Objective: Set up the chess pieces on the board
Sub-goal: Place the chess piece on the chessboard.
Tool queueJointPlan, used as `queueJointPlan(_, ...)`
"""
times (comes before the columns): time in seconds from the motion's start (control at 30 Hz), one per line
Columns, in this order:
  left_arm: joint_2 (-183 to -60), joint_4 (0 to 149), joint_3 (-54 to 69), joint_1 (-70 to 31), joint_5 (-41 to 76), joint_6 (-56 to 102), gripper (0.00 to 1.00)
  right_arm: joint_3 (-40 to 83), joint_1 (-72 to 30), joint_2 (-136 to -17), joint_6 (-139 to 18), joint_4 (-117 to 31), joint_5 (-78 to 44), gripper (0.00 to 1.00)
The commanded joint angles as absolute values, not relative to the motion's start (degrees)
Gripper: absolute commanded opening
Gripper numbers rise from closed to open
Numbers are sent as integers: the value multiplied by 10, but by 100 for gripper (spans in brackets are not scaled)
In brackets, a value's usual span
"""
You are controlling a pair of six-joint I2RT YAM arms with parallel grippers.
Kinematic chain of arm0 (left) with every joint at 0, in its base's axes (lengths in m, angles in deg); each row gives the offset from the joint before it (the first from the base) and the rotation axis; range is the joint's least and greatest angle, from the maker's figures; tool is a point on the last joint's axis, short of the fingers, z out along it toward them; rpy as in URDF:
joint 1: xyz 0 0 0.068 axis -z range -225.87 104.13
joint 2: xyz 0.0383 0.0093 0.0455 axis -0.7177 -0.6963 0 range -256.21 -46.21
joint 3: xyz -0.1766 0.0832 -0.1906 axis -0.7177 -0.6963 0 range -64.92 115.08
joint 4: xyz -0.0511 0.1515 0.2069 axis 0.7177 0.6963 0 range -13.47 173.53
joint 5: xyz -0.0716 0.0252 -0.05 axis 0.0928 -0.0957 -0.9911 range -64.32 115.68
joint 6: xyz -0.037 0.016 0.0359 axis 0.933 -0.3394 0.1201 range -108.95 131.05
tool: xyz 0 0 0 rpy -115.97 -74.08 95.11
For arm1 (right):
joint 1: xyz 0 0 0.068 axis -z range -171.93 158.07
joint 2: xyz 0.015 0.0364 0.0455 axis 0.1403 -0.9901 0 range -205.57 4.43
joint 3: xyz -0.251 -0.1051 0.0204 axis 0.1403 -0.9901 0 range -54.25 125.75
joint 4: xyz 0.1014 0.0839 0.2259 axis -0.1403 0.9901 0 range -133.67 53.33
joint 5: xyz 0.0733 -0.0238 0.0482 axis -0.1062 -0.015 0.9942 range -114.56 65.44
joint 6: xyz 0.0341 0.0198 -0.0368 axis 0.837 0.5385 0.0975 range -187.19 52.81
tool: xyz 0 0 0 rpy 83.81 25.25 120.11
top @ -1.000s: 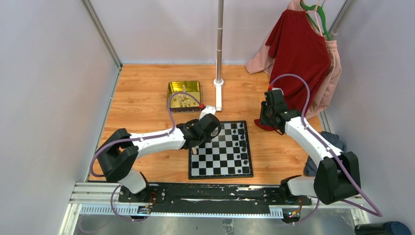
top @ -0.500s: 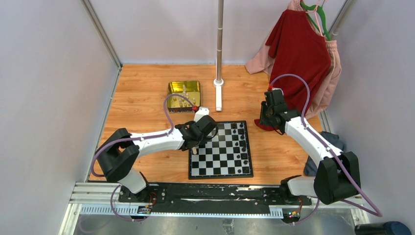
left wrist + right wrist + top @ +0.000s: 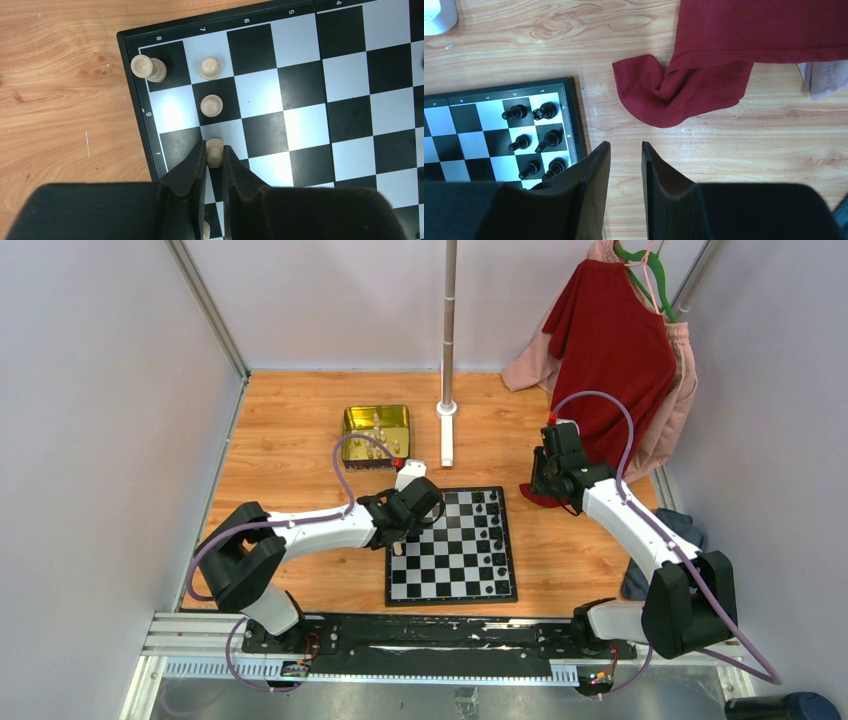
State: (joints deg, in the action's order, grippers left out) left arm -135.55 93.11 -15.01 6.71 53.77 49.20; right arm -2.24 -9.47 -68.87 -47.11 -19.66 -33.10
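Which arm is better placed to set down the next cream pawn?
Left. The left tool is shut on a cream pawn over the board, beside two placed pawns. The right tool is open, empty, over the table off the board.

- Board [image 3: 300, 75]: far-left corner in frame. Black and white checks, thin dark border, numerals 8 down to 4 along the far edge.
- Left gripper [image 3: 214, 152]: enters from the near edge. Black fingers [image 3: 192, 167] are closed on a held cream piece [image 3: 215, 147] over a white square, second column from the left, third row from the far edge. Contact with the board cannot be told.
- Corner piece [image 3: 148, 68]: larger, cream, on the black corner square.
- Far pawn [image 3: 210, 68]: cream, on the white square just right of the corner piece.
- Middle pawn [image 3: 211, 105]: cream, on the black square between the far pawn and the held cream piece, apart from both.
- Partial cream piece [image 3: 205, 231]: at the near edge, mostly hidden by the fingers.
- Wooden counter [image 3: 65, 75]: left of and beyond the board.
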Motion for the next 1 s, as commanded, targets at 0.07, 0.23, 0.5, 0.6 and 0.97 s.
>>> queueJointPlan(0.07, -1345, 903, -153, 63, 543, 498, 0, -28, -94, -673, -477, -184, -333, 34)
queueJointPlan(0.23, -1348, 895, -151, 63, 540, 496, 0, -30, -94, -671, -477, -185, -334, 34)
queueJointPlan(0.5, -1355, 902, -144, 63, 537, 499, 0, -31, -94, -670, -477, -185, -335, 34)
queueJointPlan(0.6, -1357, 904, -143, 62, 534, 501, 1, -31, -94, -670, -478, -185, -334, 34)
queueJointPlan(0.97, -1365, 922, -133, 63, 539, 504, 14, -39, -94, -663, -477, -188, -332, 34)
